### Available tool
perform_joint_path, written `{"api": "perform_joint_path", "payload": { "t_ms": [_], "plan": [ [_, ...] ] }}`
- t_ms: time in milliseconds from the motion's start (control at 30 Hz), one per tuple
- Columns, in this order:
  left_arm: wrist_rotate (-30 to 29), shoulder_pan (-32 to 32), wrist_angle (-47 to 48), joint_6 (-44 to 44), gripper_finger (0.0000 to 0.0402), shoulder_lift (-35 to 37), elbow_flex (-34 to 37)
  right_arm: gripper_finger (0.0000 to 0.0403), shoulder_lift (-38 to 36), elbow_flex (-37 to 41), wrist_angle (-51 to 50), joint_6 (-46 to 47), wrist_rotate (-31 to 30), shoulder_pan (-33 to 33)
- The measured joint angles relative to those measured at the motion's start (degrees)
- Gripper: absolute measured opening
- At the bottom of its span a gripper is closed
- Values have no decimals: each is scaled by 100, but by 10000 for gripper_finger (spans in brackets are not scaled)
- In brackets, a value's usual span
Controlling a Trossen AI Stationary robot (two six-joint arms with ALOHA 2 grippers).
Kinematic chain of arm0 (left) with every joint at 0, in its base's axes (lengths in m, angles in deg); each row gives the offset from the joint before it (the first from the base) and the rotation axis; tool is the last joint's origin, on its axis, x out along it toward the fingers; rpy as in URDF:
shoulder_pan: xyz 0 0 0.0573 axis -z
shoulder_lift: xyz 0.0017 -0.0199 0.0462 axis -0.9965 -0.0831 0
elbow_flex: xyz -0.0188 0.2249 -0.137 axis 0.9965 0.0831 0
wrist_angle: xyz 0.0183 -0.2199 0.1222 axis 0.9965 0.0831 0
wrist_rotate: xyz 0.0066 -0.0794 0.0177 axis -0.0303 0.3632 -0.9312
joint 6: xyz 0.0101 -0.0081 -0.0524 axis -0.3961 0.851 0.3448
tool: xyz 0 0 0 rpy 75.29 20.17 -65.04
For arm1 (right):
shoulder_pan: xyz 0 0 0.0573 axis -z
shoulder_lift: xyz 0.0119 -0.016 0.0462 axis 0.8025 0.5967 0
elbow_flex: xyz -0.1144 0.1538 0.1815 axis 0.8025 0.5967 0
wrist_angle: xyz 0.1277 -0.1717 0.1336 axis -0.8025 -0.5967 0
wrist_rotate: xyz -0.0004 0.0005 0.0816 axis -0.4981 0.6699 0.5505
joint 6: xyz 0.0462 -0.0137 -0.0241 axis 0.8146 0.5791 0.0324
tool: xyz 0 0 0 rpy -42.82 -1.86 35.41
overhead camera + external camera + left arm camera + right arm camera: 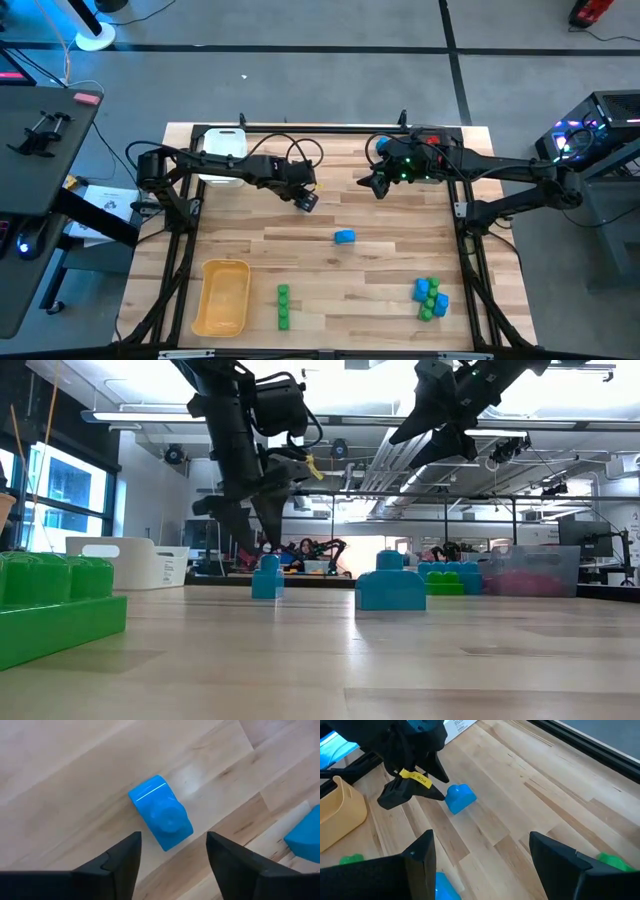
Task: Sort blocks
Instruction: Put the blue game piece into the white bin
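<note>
- Although the overhead camera looks straight down, the small blue studded plastic brick [161, 812] under the left gripper [307, 201] is hidden there by the gripper itself; the left wrist view shows it lying on the wooden bench [390, 265] between the spread fingers, untouched.
- From bench height, that brick [266, 576] sits just below the left gripper's tips [258, 525].
- Raised above the back of the bench, the right gripper [377, 184] has its fingers wide apart and holds nothing.
- A second blue studded brick [344, 237] lies alone near the middle of the bench.
- Near the front right corner sits a cluster of blue and green bricks [430, 298]; how many are in it is hard to make out.
- A short row of green bricks [284, 307] lies just beside the yellow plastic tray [222, 298], which looks empty.
- The white tray [222, 146] at the back left is partly covered by the left arm, so I cannot tell what is inside.
</note>
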Motion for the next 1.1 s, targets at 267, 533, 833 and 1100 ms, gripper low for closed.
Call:
{"api": "perform_joint_path", "payload": {
  "t_ms": [267, 533, 833, 1100],
  "plan": [
    [-64, 0, -190, 98, 223, 0, 0, 225, 0, 0, 0, 0, -118, 0],
    [-166, -50, -398, 808, 223, -55, -7, 225, 0, 0, 0, 2, -130, 0],
    [82, -48, -88, 983, 223, -420, 2, 224, 0, 4, -2, 6, -134, 1],
    [52, -39, -148, 1023, 223, -808, -1, 225, -2, 9, 0, 22, -136, 2]
  ]
}}
